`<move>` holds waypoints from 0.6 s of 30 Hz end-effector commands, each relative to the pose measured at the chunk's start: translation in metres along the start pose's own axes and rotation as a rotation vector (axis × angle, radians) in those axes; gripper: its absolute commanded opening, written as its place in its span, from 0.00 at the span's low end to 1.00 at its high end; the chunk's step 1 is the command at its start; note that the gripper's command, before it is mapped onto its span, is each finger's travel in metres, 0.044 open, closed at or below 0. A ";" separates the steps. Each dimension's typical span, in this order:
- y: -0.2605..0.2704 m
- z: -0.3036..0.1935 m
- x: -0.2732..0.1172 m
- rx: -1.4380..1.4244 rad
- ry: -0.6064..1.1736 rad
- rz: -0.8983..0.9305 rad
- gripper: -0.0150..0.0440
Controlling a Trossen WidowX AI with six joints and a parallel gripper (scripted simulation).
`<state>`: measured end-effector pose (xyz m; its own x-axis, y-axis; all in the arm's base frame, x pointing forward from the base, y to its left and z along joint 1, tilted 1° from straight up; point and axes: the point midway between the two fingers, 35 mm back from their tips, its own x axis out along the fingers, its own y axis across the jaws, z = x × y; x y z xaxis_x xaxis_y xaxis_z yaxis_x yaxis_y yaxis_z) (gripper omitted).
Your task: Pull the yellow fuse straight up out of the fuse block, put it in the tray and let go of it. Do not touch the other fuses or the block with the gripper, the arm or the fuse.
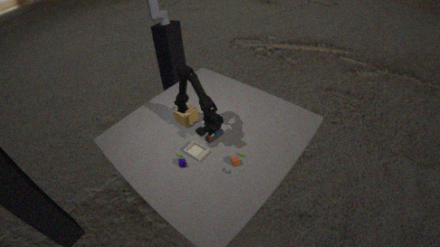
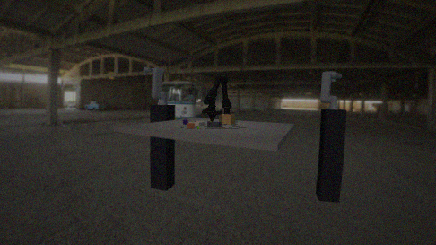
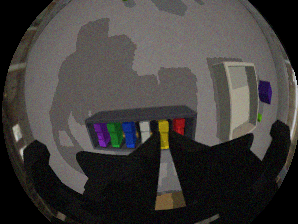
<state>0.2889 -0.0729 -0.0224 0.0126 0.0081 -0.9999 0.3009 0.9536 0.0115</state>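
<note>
While the hand [image 1: 211,133] [image 2: 213,120] [image 3: 164,135] is gripping the yellow fuse [image 3: 163,134] from above, one fingertip on either side, the fuse is standing in its row in the block [image 1: 215,138] [image 2: 214,125] [image 3: 141,114], the white fuse [image 3: 144,130] and the red fuse [image 3: 179,126] flanking it closely. Its long axis is apparently running upward, so the coming pull is needing a straight rise before any sideways travel toward the tray [image 1: 196,157] [image 3: 231,107], beyond the red end.

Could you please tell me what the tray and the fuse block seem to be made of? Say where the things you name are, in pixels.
The tray [image 1: 185,151] [image 3: 229,102] looks like matte plastic, pale and evenly colored; painted wood is possible. The fuse block [image 3: 142,114] seems dark, dull plastic, showing no metallic glint.
</note>
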 end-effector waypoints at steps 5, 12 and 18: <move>0.000 0.001 -0.006 0.001 -0.004 0.001 0.25; 0.000 0.001 -0.009 0.002 -0.004 0.001 0.25; 0.000 0.001 -0.012 0.002 -0.004 0.001 0.25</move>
<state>0.2890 -0.0731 -0.0139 0.0111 0.0086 -0.9999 0.3014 0.9534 0.0115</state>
